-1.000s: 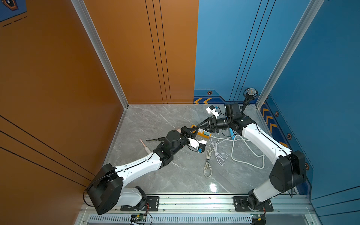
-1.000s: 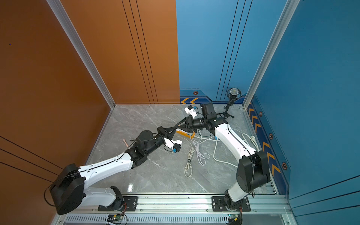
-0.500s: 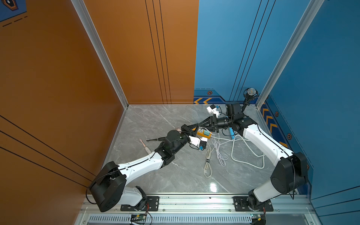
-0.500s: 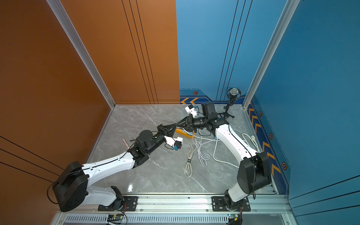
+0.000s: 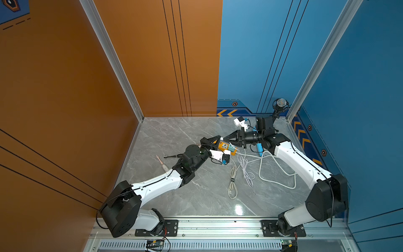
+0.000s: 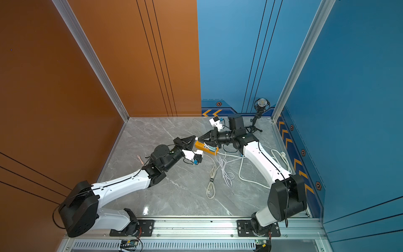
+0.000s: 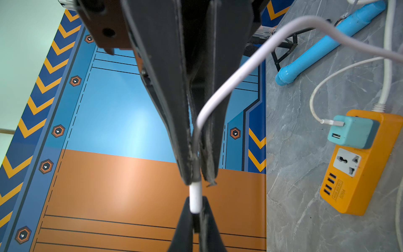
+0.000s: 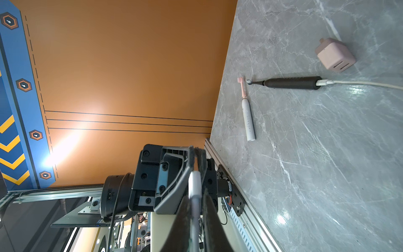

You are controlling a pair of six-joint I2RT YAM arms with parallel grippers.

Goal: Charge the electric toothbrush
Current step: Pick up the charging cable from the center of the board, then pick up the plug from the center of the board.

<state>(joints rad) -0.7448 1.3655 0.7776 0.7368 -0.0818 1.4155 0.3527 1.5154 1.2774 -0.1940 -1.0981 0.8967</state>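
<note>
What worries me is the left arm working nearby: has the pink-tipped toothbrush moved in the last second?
No. In a top view the pink-tipped toothbrush lies just as far from the orange wall as before.

tabletop [image 5: 196, 196]: glossy marble-look | power strip [image 7: 370, 174]: smooth orange plastic | frame rail [image 5: 218, 224]: brushed metal

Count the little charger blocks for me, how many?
2. A teal charger block is plugged into the orange power strip; a pink charger block lies loose on the table. Others may be hidden.
</note>
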